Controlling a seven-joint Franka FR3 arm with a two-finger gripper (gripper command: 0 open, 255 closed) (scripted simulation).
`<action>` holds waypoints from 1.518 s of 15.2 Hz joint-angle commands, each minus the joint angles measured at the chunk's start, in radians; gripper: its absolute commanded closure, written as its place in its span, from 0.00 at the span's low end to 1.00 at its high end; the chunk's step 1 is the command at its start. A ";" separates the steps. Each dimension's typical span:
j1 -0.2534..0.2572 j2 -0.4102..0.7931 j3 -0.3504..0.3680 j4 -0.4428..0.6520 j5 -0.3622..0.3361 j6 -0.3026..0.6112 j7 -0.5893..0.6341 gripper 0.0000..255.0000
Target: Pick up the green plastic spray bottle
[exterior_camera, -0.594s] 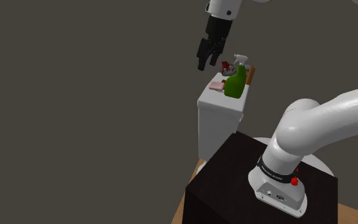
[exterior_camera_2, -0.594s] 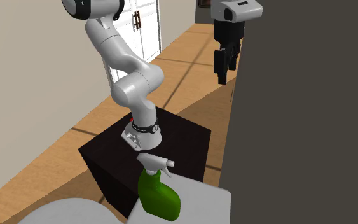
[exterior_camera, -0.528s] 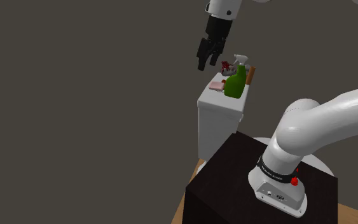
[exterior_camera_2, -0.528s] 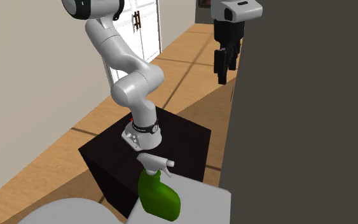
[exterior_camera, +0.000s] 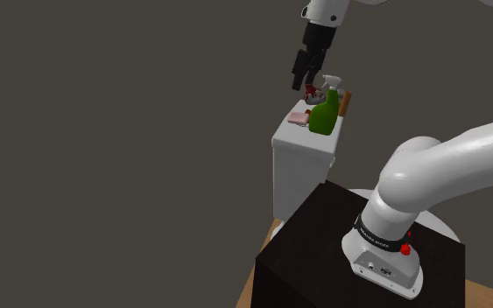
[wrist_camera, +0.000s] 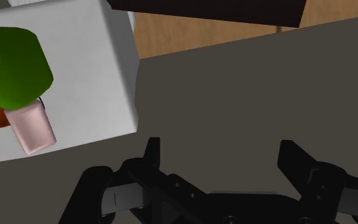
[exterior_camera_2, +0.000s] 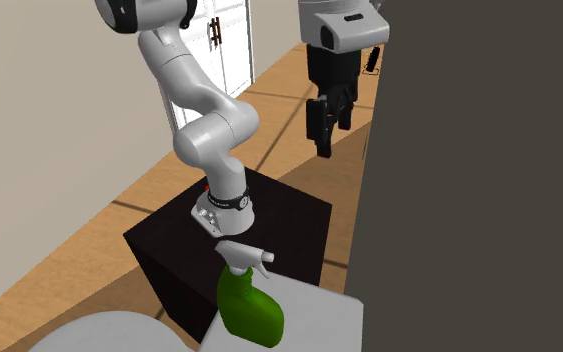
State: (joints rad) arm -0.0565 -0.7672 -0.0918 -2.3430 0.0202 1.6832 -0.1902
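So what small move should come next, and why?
Probably slide sideways to centre over the green spray bottle with its white trigger head: the black two-finger gripper, open and empty, hangs past the edge of the white block the bottle stands on.

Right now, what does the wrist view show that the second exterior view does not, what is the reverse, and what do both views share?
Wrist view: a pink block lying beside the green spray bottle on the white top, and the open fingers standing apart, off to the side of the bottle.
Second exterior view: the white arm with its joints, the bottle's white trigger head, and white doors far behind.
Shared: the bottle, the white top, the black stand and the wooden floor.
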 commanded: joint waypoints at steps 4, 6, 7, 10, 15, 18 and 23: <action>-0.036 0.034 -0.109 0.035 -0.063 -0.014 -0.119 0.00; -0.047 0.058 -0.153 0.058 -0.086 -0.017 -0.167 0.00; -0.053 0.071 -0.175 0.070 -0.096 -0.017 -0.192 0.00; -0.066 0.118 -0.241 0.115 -0.124 -0.019 -0.265 0.00; -0.078 0.217 -0.354 0.210 -0.153 -0.019 -0.389 0.00; -0.079 0.289 -0.425 0.280 -0.157 -0.019 -0.468 0.00; -0.083 0.295 -0.443 0.234 -0.162 0.033 -0.482 0.00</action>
State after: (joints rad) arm -0.1383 -0.4709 -0.5312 -2.0951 -0.1399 1.7029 -0.6698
